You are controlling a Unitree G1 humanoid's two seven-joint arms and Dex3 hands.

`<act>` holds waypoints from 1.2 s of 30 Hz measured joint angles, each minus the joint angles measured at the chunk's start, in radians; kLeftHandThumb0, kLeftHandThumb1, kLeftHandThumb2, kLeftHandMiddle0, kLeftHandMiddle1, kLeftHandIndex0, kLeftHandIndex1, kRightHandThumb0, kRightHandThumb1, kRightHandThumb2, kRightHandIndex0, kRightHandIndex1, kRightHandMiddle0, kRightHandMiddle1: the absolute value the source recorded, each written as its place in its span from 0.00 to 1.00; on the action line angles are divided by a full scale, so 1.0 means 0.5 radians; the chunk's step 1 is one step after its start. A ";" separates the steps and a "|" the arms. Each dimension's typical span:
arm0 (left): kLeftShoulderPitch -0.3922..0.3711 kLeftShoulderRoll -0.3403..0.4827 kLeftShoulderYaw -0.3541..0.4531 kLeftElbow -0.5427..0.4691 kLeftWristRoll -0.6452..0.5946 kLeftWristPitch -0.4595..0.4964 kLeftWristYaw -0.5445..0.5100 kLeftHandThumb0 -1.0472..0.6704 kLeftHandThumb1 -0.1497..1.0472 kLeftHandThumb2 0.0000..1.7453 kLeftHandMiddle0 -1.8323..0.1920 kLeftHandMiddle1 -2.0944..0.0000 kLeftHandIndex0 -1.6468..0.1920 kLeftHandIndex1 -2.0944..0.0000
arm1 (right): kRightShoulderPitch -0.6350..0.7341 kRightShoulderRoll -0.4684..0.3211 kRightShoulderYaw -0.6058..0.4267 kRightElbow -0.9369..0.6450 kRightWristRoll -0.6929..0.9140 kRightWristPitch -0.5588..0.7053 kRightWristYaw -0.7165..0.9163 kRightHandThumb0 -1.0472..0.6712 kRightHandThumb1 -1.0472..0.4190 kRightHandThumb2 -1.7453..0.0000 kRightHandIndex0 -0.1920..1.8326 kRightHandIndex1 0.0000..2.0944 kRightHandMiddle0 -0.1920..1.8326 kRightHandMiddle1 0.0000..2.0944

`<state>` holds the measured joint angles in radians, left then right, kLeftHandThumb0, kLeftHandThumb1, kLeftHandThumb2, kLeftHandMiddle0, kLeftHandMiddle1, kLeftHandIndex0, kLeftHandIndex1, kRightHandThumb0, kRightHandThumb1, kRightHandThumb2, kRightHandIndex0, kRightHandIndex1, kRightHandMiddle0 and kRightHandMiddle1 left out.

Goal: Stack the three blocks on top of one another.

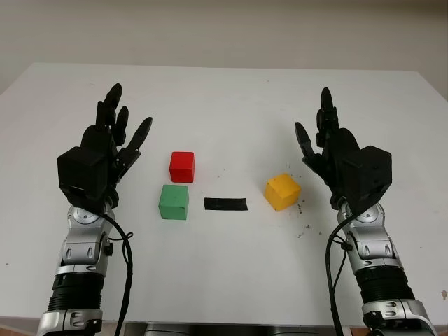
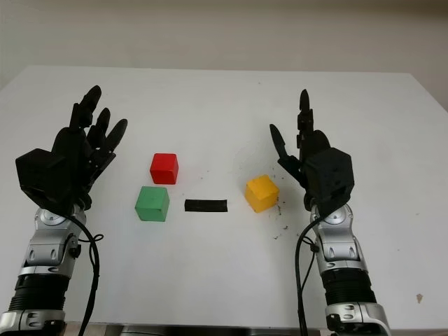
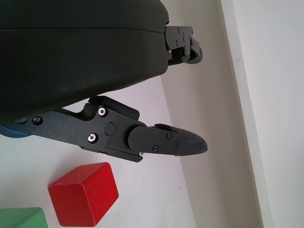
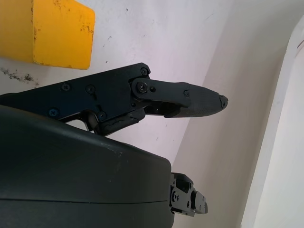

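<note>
Three blocks lie apart on the white table (image 1: 231, 105). The red block (image 1: 182, 166) sits just behind the green block (image 1: 173, 201), left of centre. The yellow block (image 1: 282, 191) stands turned at an angle to the right of centre. My left hand (image 1: 115, 133) is open, raised above the table to the left of the red and green blocks. My right hand (image 1: 318, 136) is open too, held up to the right of the yellow block. The left wrist view has the red block (image 3: 83, 192) close by, and the right wrist view has the yellow block (image 4: 45, 31).
A strip of black tape (image 1: 225, 204) lies flat between the green and yellow blocks. Dark specks (image 1: 302, 225) mark the table near the yellow block. The table's far edge meets a pale wall (image 1: 224, 28).
</note>
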<state>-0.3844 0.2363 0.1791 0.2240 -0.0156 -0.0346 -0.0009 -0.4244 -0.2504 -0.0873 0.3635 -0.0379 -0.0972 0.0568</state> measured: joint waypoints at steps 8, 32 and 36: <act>-0.001 0.000 -0.001 0.000 -0.003 0.001 -0.013 0.32 1.00 0.14 0.86 0.97 0.97 0.79 | 0.000 -0.002 -0.007 0.000 0.004 0.000 0.003 0.22 0.00 0.73 0.00 0.02 0.00 0.02; -0.663 0.725 -0.611 0.406 0.910 -0.025 -0.537 0.28 0.90 0.03 0.78 0.98 0.70 0.90 | 0.033 0.034 -0.083 -0.005 0.047 -0.206 -0.112 0.27 0.00 0.73 0.01 0.02 0.02 0.02; -0.688 0.716 -0.700 0.421 1.010 -0.022 -0.543 0.29 0.89 0.03 0.79 0.98 0.70 0.91 | 0.044 0.037 -0.084 -0.062 0.041 -0.209 -0.146 0.24 0.00 0.74 0.01 0.02 0.02 0.03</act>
<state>-0.7282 0.5945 -0.1707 0.4343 0.4894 -0.0456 -0.2725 -0.4026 -0.2320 -0.1292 0.3327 -0.0173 -0.2015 -0.0162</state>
